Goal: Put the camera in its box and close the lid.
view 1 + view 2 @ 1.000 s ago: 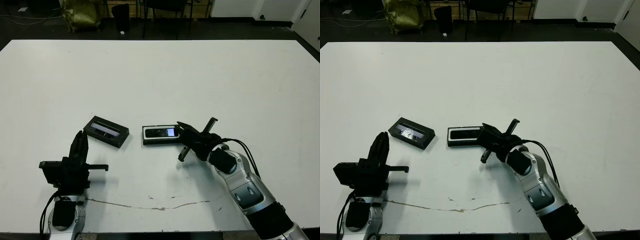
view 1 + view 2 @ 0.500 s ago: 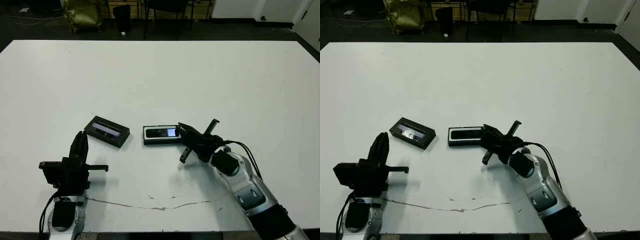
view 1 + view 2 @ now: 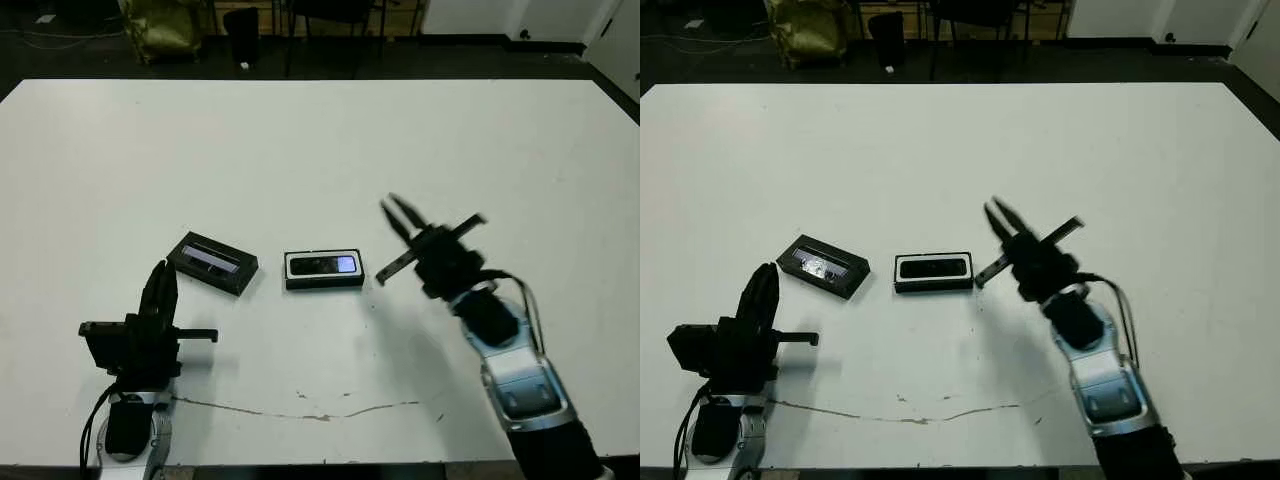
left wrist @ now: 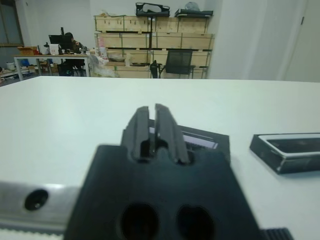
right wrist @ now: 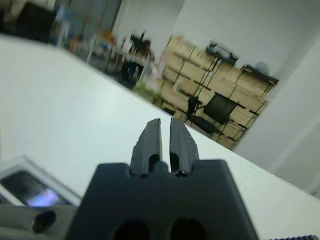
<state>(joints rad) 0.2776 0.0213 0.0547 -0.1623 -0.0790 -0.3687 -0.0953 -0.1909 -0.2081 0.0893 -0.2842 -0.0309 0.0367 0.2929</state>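
The camera [image 3: 325, 265] lies inside the white-lined box [image 3: 323, 283] near the middle of the white table [image 3: 320, 140], its bluish screen facing up. The lid [image 3: 213, 263] sits apart to the box's left, uncovered, purplish strip showing. The right gripper [image 3: 398, 213] is lifted clear beside the box, fingers pressed nearly together, holding nothing. The left gripper [image 4: 153, 120] rests near the table's front edge, aimed toward the lid; its fingers look narrowly closed, though that view is blurred.

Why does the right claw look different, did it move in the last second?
Yes. The right gripper has lifted up and away from the box, to its right; a second ago it was right at the box's end.
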